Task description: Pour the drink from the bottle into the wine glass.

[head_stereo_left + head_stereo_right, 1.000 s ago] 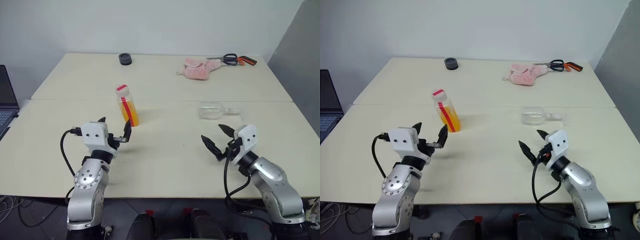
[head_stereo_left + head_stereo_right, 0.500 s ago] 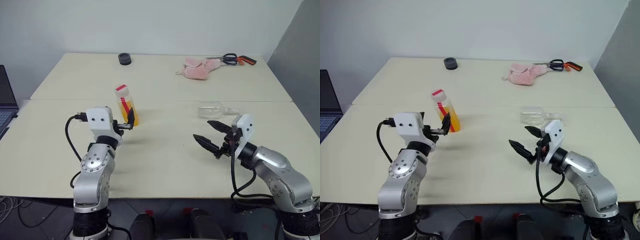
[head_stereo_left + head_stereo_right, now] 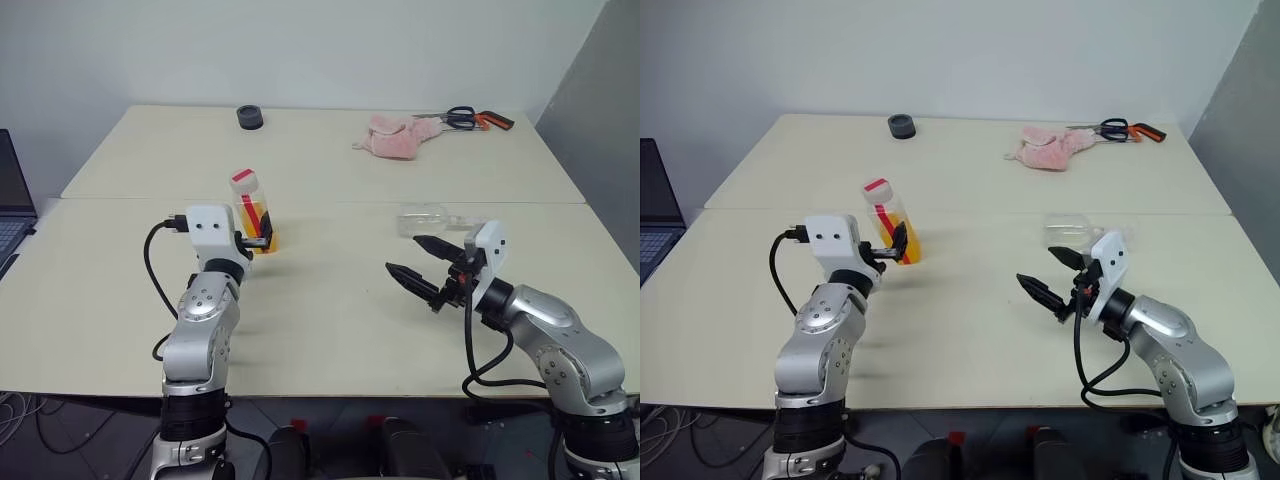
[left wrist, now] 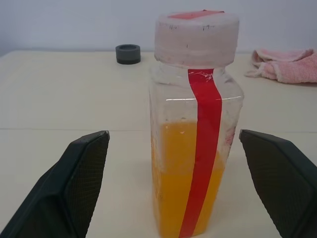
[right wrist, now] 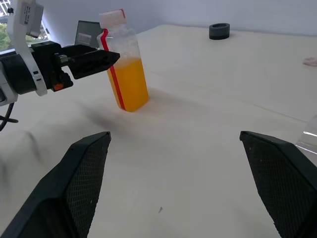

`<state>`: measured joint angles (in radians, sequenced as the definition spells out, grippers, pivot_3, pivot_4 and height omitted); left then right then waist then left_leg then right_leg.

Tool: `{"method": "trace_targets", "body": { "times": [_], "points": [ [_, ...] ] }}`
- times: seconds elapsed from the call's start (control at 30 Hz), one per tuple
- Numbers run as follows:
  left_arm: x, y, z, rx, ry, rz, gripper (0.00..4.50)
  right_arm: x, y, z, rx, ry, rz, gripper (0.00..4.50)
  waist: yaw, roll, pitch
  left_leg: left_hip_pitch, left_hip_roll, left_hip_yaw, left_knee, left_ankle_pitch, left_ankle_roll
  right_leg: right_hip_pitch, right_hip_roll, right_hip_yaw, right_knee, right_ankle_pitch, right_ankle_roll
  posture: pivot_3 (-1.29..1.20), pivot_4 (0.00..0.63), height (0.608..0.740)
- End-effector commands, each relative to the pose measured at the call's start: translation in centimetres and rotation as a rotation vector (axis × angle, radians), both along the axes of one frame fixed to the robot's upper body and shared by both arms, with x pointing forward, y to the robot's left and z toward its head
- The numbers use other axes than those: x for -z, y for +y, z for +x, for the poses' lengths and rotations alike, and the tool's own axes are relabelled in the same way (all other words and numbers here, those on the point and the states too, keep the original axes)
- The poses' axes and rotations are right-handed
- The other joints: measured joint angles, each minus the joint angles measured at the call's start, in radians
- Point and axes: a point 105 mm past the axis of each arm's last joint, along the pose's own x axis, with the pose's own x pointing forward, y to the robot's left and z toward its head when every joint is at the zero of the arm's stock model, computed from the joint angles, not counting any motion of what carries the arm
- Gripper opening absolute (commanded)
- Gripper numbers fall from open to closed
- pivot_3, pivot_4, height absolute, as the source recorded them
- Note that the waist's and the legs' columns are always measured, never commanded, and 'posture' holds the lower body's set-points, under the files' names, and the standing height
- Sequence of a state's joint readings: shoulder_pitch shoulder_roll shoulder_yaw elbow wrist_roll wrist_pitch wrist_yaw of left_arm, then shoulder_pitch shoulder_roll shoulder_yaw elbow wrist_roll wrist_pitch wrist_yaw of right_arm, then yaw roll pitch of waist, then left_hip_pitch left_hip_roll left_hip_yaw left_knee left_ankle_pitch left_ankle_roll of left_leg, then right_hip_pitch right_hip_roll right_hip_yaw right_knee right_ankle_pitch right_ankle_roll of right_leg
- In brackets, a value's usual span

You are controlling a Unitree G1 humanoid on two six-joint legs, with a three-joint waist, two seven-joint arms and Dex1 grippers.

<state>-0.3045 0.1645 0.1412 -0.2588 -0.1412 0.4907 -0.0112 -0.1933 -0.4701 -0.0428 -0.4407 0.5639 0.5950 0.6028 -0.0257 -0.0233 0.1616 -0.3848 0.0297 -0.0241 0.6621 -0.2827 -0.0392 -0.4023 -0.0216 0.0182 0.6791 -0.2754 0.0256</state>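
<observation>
The bottle (image 3: 254, 208) stands upright on the table, clear with a white cap and red stripe. The orange drink (image 4: 173, 188) fills about its lower half. My left gripper (image 3: 246, 240) is open and level just in front of the bottle. In the left wrist view the bottle stands between the two fingers (image 4: 84, 183), with a gap on each side. The wine glass (image 3: 430, 218) lies on its side to the right. My right gripper (image 3: 406, 256) is open just in front of the glass, pointing left toward the bottle (image 5: 124, 64), with nothing in it.
A black round object (image 3: 250, 118), a pink cloth (image 3: 392, 138) and scissors (image 3: 470, 120) lie along the far side of the table. A laptop (image 3: 10, 205) sits at the left edge. A seam (image 3: 330, 201) runs across the table behind the bottle.
My left gripper has moved forward up to the bottle. The right gripper rose a little and turned left early on, then stayed still. Bottle and glass have not moved.
</observation>
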Motion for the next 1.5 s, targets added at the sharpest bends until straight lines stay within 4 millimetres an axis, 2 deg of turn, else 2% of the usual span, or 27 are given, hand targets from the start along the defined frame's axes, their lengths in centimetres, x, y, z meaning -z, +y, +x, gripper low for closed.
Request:
{"method": "trace_targets", "body": {
  "times": [0.03,1.07,1.5],
  "points": [
    [-1.5,-0.5,0.3,0.021,-0.062,0.003,4.5,-1.2,-0.2,0.0,-0.003,-0.051,0.02,4.46,0.0,0.0,0.0,0.0,0.0,0.0,0.0,0.0,0.0,0.0,0.0,0.0,0.0,0.0,0.0,0.0,0.15,0.74],
    [-2.0,-1.1,2.5,0.023,-0.073,-0.007,4.5,-2.5,0.5,0.4,-0.016,-0.047,0.024,4.46,0.0,0.0,0.0,0.0,0.0,0.0,0.0,0.0,0.0,0.0,0.0,0.0,0.0,0.0,0.0,0.0,0.15,0.74],
    [-2.4,-1.4,3.2,0.037,-0.089,0.005,4.5,-2.4,0.5,0.6,-0.014,-0.039,0.027,4.46,0.0,0.0,0.0,-0.001,0.0,0.0,0.0,0.0,0.0,0.0,0.0,0.0,0.0,0.0,0.0,0.0,0.15,0.74]
  ]
}}
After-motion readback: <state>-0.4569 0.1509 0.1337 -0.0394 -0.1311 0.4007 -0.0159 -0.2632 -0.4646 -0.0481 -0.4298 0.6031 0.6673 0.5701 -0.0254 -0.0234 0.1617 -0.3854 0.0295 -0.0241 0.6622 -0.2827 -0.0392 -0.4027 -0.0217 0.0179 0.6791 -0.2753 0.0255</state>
